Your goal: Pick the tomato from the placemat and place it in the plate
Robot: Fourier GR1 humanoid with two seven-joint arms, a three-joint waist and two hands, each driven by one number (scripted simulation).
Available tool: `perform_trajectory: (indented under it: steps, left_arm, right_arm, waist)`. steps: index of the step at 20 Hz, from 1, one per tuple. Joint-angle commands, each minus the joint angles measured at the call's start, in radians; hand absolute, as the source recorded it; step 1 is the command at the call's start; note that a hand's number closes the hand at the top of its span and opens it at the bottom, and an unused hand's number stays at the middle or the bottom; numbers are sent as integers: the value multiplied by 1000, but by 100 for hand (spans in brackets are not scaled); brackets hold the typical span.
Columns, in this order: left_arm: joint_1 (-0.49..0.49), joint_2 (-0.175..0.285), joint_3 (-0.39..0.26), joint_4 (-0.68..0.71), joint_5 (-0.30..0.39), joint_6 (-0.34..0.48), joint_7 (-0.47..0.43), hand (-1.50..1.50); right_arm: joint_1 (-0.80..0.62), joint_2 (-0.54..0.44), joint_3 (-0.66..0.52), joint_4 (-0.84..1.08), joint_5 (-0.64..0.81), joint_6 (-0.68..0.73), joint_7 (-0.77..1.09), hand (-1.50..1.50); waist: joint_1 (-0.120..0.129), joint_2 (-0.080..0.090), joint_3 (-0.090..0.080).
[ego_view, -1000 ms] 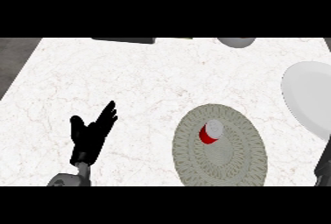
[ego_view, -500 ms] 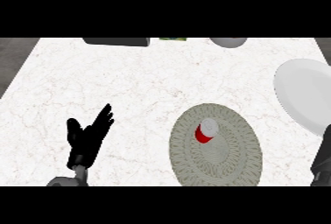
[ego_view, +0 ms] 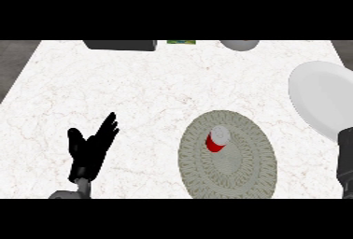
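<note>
Though well apart from the tomato [ego_view: 214, 143], left hand [ego_view: 88, 148] spread, fingers [ego_view: 108, 128] straight up; right hand [ego_view: 347, 158], state unclear.

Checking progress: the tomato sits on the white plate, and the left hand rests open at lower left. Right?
No: the head view shows the tomato on the woven placemat, apart from the white plate. The left hand does rest open at lower left.

One head view, steeply downward onto the white counter [ego_view: 138, 93], its far edge at the top
</note>
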Motion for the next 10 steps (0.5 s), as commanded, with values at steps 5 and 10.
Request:
perform_trajectory:
  steps: [5,10]
  left_arm:
    - [12,18,18,7,5,-14,-13,0]
    - [13,-16,3,-7,-13,30,13,0]
  right_arm:
    - [5,-2,50,-21,-95,-364,-19,-150]
    - [21,151,124,-190,-181,-368,-6,-150]
  waist:
    - [1,-4,-1]
    - [-25,-17,-4]
